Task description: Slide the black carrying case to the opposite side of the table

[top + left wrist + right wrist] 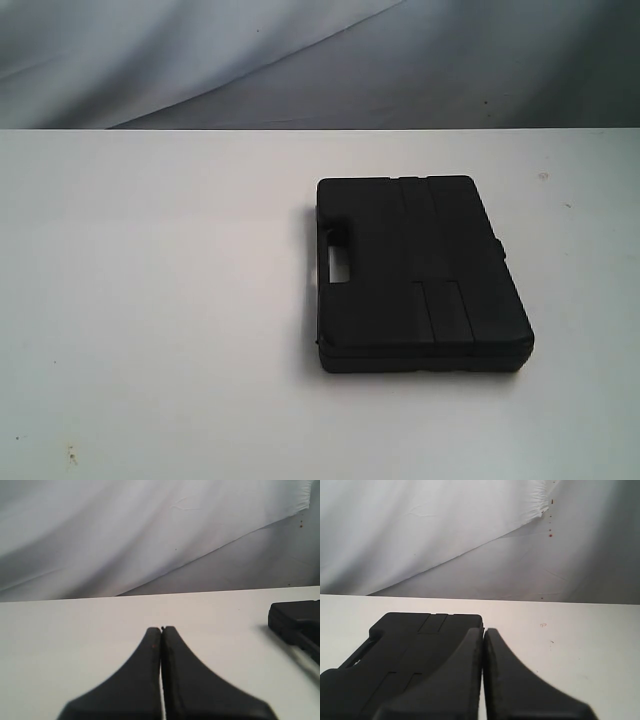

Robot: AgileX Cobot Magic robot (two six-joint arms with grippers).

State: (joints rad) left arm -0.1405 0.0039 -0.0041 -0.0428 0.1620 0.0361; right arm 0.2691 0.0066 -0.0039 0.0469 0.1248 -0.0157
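The flat black case (420, 272) lies on the white table (150, 300), right of centre, its handle cut-out facing left and ribbed panels on its lid. No arm shows in the exterior view. In the left wrist view my left gripper (161, 629) is shut and empty above bare tabletop, and a corner of the case (295, 620) sits off to one side. In the right wrist view my right gripper (483, 630) is shut and empty, with the case (410, 645) partly behind one finger; whether it touches the case I cannot tell.
A grey-white draped cloth (300, 60) hangs behind the table's far edge. Small specks and faint red marks (70, 457) dot the tabletop near the front left.
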